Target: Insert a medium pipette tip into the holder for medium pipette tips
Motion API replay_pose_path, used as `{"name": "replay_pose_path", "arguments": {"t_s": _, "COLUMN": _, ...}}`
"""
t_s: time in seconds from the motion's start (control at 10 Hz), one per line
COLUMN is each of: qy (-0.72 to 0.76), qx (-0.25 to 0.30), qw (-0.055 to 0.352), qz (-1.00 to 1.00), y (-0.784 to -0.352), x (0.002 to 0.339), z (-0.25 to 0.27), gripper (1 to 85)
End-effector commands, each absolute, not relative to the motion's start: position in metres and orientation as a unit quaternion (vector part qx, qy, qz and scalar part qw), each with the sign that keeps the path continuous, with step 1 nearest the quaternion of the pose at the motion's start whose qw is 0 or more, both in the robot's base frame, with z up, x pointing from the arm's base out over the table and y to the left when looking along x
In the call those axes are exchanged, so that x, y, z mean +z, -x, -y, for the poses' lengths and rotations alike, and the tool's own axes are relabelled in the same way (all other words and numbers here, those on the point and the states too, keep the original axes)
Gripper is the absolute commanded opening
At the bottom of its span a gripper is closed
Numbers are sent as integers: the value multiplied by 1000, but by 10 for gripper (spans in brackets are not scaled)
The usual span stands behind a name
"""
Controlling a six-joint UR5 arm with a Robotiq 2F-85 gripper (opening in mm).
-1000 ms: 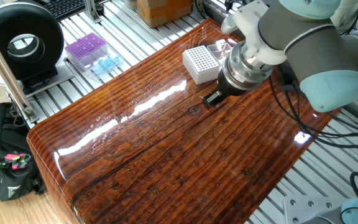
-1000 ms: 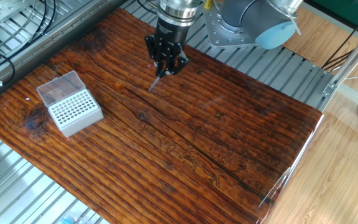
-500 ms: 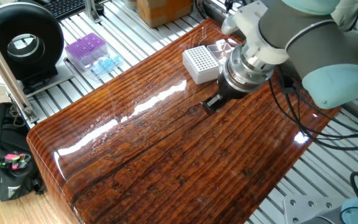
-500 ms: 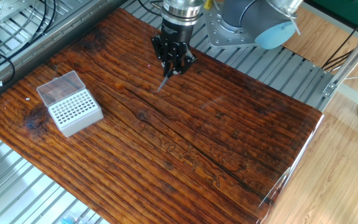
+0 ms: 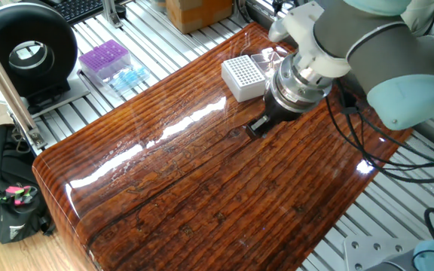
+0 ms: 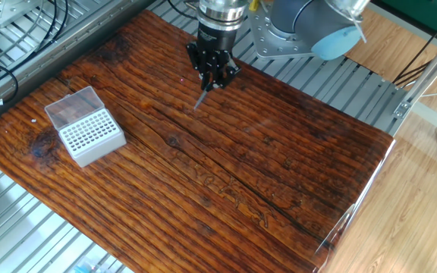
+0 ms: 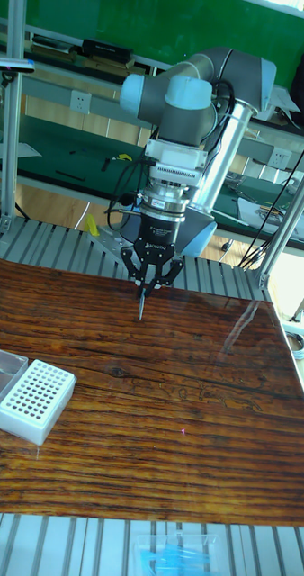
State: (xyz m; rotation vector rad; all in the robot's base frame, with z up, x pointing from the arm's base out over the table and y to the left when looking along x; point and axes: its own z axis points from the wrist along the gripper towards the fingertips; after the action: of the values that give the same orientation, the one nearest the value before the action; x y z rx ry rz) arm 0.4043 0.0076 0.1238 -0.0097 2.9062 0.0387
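Gripper [image 6: 212, 78] is closed on the tip [image 6: 201, 98], which hangs point-down from between the fingers, tilted a little in the other fixed view and near-vertical in the tall view [image 7: 141, 304]. Whether the point touches the counter [image 6: 226, 174] or sits just above it can't be told. In the one fixed view the gripper [image 5: 259, 124] hides the tip entirely.

Holder [image 6: 89, 135] sits on the counter well apart from the gripper, near the counter's edge, with its clear lid [image 6: 71, 106] open behind the hole grid. In the tall view the holder [image 7: 35, 400] is low left, the gripper [image 7: 148, 275] above and to the right of it. The grid looks unfilled as far as can be seen.

Step in hand, by my read: tip is grasped, transport to the holder not yet done.

Next move likely calls for crossing to above the grid, bringing the tip vertical, lining its point over one hole, then a slow straight descent. Risk: any tilt or slip in the grasp and the point lands on the web between holes.

Purple box [image 5: 104, 61] and loose blue tips [image 5: 129, 77] lie off the counter.
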Motion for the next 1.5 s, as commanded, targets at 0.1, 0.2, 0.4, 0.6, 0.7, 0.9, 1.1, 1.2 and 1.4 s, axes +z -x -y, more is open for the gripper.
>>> {"name": "replay_pose_path", "arguments": {"t_s": 0.1, "qy": 61, "qx": -4, "qw": 103, "qz": -993, "y": -456, "x": 158, "z": 36, "gripper": 10}}
{"name": "replay_pose_path", "arguments": {"t_s": 0.2, "qy": 82, "qx": -22, "qw": 106, "qz": -991, "y": -469, "x": 150, "z": 49, "gripper": 10}}
{"name": "replay_pose_path", "arguments": {"t_s": 0.4, "qy": 153, "qx": -56, "qw": 100, "qz": -982, "y": -479, "x": 140, "z": 62, "gripper": 10}}
{"name": "replay_pose_path", "arguments": {"t_s": 0.6, "qy": 181, "qx": -28, "qw": 58, "qz": -981, "y": -456, "x": 136, "z": 50, "gripper": 10}}
{"name": "replay_pose_path", "arguments": {"t_s": 0.7, "qy": 187, "qx": 29, "qw": 15, "qz": -982, "y": -429, "x": 134, "z": 25, "gripper": 10}}
{"name": "replay_pose_path", "arguments": {"t_s": 0.9, "qy": 204, "qx": 40, "qw": 19, "qz": -978, "y": -429, "x": 135, "z": 19, "gripper": 10}}
{"name": "replay_pose_path", "arguments": {"t_s": 1.1, "qy": 264, "qx": -56, "qw": -19, "qz": -963, "y": -422, "x": 135, "z": 72, "gripper": 10}}
{"name": "replay_pose_path", "arguments": {"t_s": 1.2, "qy": 281, "qx": -89, "qw": -23, "qz": -955, "y": -433, "x": 137, "z": 91, "gripper": 10}}
{"name": "replay_pose_path", "arguments": {"t_s": 1.4, "qy": 334, "qx": -108, "qw": -32, "qz": -936, "y": -472, "x": 147, "z": 124, "gripper": 10}}
